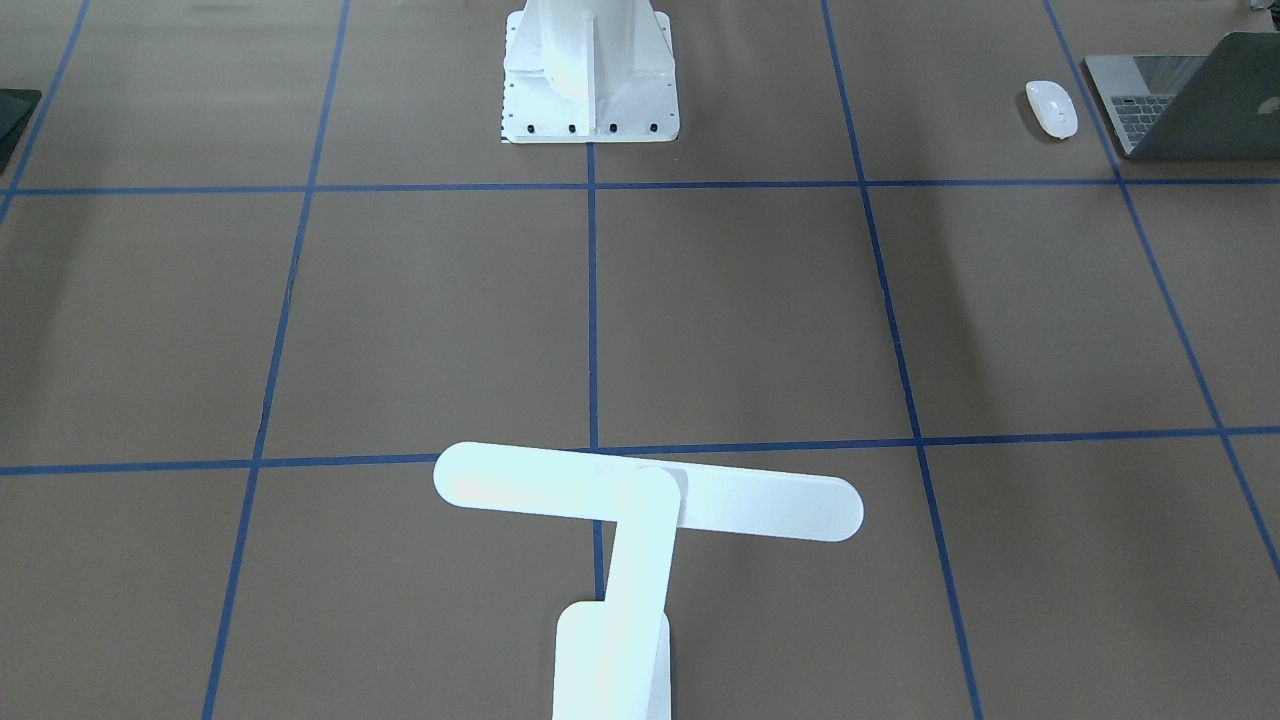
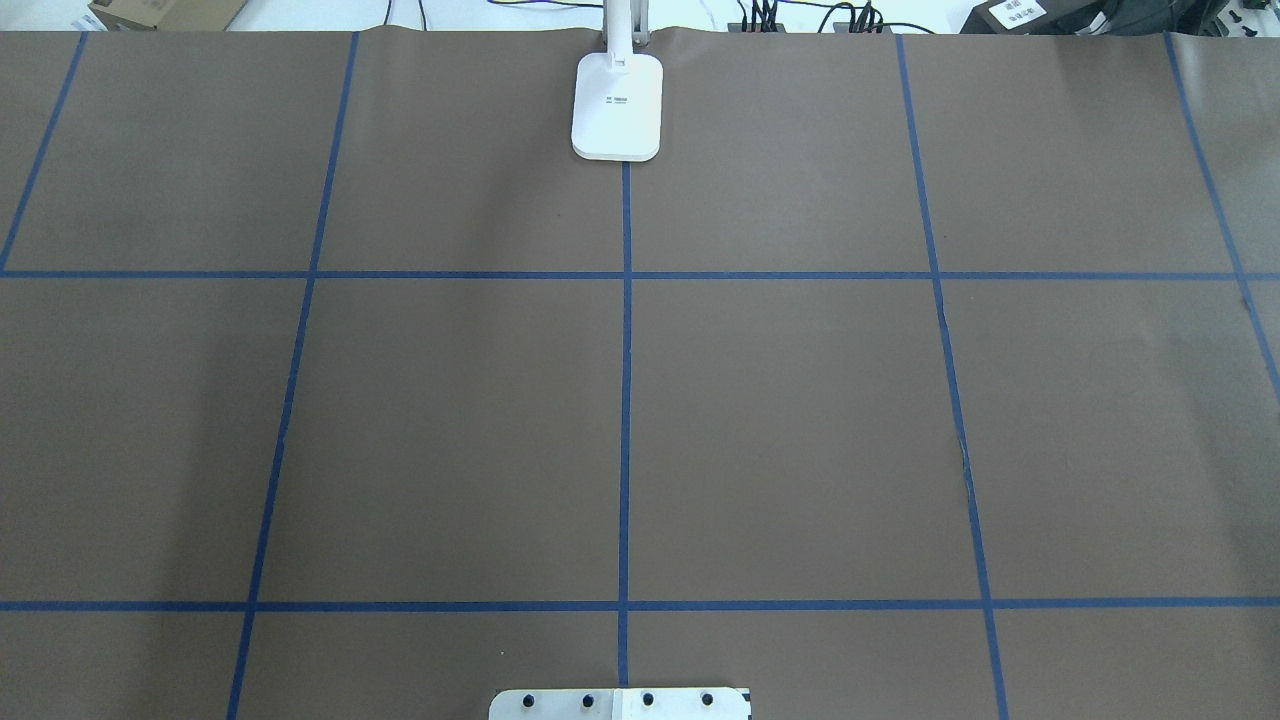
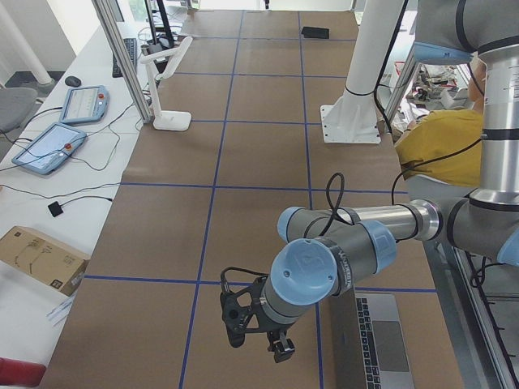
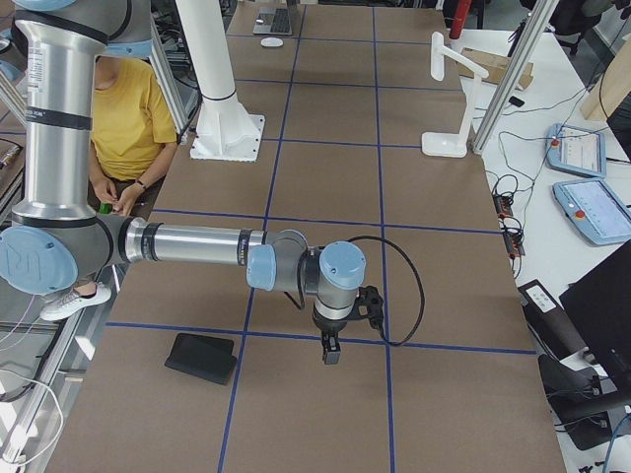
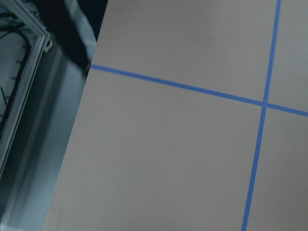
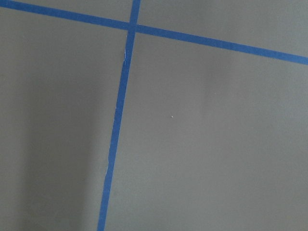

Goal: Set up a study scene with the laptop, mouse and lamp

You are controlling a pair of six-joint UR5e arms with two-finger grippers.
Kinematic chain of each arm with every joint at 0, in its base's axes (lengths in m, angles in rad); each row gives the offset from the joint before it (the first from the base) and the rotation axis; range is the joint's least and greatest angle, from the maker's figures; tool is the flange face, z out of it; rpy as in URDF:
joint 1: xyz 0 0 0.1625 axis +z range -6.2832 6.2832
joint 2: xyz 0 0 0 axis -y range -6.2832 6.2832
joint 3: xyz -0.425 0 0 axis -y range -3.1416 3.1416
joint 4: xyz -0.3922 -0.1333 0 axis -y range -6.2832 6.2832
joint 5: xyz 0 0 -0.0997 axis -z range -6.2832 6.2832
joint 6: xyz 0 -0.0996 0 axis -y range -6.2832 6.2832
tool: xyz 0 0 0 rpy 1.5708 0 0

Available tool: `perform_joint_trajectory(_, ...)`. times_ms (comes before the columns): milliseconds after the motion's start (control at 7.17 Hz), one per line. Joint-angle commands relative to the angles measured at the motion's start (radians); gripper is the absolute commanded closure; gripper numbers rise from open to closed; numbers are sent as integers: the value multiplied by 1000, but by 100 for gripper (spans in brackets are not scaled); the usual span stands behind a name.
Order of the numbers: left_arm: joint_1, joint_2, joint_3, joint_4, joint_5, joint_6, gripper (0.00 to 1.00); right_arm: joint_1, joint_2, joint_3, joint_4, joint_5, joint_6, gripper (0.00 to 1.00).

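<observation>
The grey laptop (image 1: 1190, 95) sits half open at the table's end on the robot's left, and the white mouse (image 1: 1051, 108) lies just beside it. The white lamp (image 1: 648, 492) stands at the far middle edge; its base (image 2: 617, 105) shows in the overhead view. My left gripper (image 3: 259, 344) hangs over the paper next to the laptop (image 3: 381, 340), touching nothing. My right gripper (image 4: 331, 355) hovers above a blue tape line, to the right of a black mat (image 4: 202, 357). I cannot tell whether either gripper is open or shut. The wrist views show paper and tape, and the left one also the table's edge and a metal rail.
The white bolted pedestal (image 1: 590, 70) stands at the robot's side of the table. A person in a yellow shirt (image 4: 128, 108) sits beside it. Blue tape lines grid the brown paper (image 2: 800, 430). Tablets, cables and a cardboard box (image 3: 40, 255) lie on the side bench.
</observation>
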State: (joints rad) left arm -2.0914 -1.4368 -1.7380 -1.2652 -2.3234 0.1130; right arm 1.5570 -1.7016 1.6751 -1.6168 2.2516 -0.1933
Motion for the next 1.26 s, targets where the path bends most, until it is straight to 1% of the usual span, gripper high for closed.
perform_joint_trajectory(0, -35, 138, -142, 44, 9, -305, 0, 0, -1, 0, 0, 0, 0, 0)
perform_joint_trajectory(140, -39, 230, -208, 46, 18, -379, 0, 0, -1, 0, 0, -1, 0, 0)
perform_joint_trajectory(279, -89, 321, -254, 50, 18, -454, 0, 0, -1, 0, 0, -1, 0, 0)
perform_joint_trajectory(419, -120, 384, -252, 61, 18, -502, 1, 0, -1, 0, 0, -1, -1, 0)
perform_joint_trajectory(558, -140, 397, -250, 137, 19, -525, 1, 0, 0, 0, 0, -1, -1, 0)
perform_joint_trajectory(698, -221, 401, -241, 198, 21, -542, 1, 0, 0, 0, 0, -1, -1, 0)
perform_joint_trajectory(837, -263, 417, -223, 196, 18, -561, 1, 0, -1, 0, 0, 0, -1, 0)
perform_joint_trajectory(977, -295, 415, -175, 185, 15, -561, 1, 0, -1, 0, 0, -1, -1, 0)
perform_joint_trajectory(1116, -300, 412, -152, 184, 13, -564, 2, 0, -1, 1, 0, 0, -1, 0)
